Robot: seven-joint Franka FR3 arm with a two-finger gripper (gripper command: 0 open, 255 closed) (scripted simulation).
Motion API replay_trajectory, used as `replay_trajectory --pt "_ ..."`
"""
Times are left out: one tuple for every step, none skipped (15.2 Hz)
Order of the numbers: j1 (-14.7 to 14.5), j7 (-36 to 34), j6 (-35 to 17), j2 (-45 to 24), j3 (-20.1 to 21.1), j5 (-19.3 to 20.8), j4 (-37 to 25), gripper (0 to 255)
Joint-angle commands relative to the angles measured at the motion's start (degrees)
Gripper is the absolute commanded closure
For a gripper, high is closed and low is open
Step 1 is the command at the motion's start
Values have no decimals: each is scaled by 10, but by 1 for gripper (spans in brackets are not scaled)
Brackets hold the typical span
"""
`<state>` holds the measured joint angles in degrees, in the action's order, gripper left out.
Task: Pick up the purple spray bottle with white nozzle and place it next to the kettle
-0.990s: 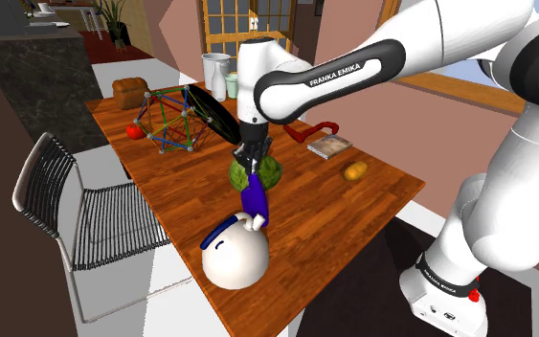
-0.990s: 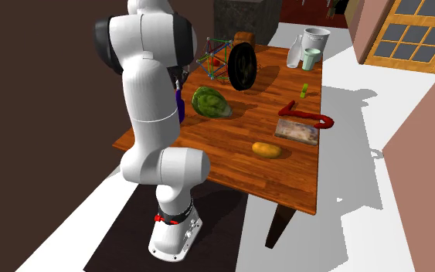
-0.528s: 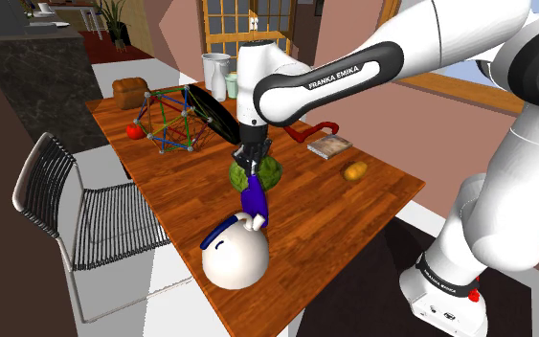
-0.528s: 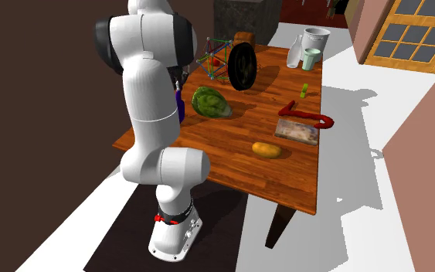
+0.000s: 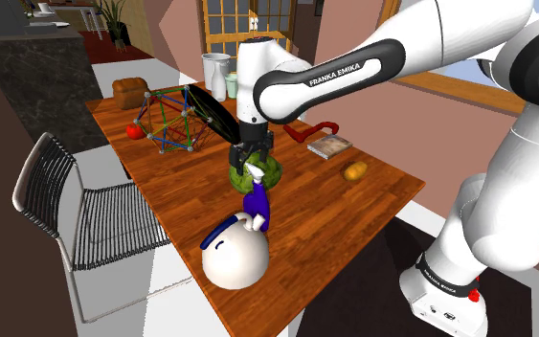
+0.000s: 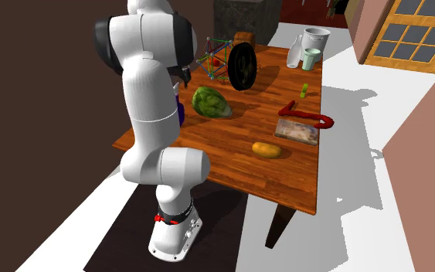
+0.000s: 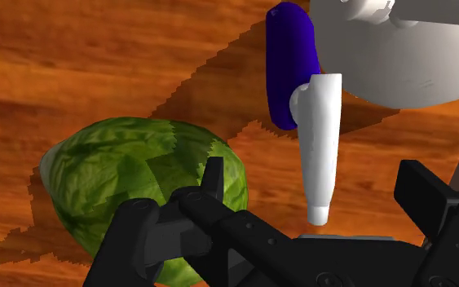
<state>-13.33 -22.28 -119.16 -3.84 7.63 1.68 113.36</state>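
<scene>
Shoulder view: the gripper [image 5: 249,168] hangs over one lettuce [image 5: 273,173], its fingers spread. Just under it is the purple bottle [image 5: 255,201], between the lettuce and the round white kettle [image 5: 236,257]. The bottle's long axis runs from the gripper toward the kettle, with the white nozzle [image 5: 256,222] at the gripper end. Farther along the surface [image 5: 305,206] stand one rod frame [image 5: 171,120], one black wheel [image 5: 210,113], one loaf [image 5: 128,89], one red ball [image 5: 135,130], one jug [image 5: 214,69], one book [image 5: 329,146], one red hook [image 5: 323,127] and one potato [image 5: 354,171]. One wire chair [image 5: 76,215] stands beside the surface.

Second exterior view: the arm [image 6: 150,93] hides most of the bottle, and a purple sliver shows beside the lettuce. A cup [image 6: 310,59] stands just beside the jug.

Wrist view: the fingers [image 7: 211,183] stand apart and touch nothing. The nozzle lies between them, and the purple body lies against the kettle. I cannot tell whether the bottle rests on the surface.
</scene>
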Motion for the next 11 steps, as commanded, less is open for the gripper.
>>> replay_trajectory --pt "0 1 28 10 0 -2 -18 0" --pt "0 2 46 16 0 -3 -30 0" --pt "0 2 61 20 0 -4 -41 0" --pt "0 2 61 20 0 -4 -41 0" --pt "0 2 61 20 0 -4 -41 0" --pt "0 2 61 20 0 -4 -41 0" --pt "0 2 61 20 0 -4 -41 0" --pt "0 2 61 20 0 -4 -41 0" --pt "0 2 61 20 0 -4 -41 0" --pt "0 2 61 20 0 -4 -41 0" --pt "0 2 61 20 0 -4 -41 0"
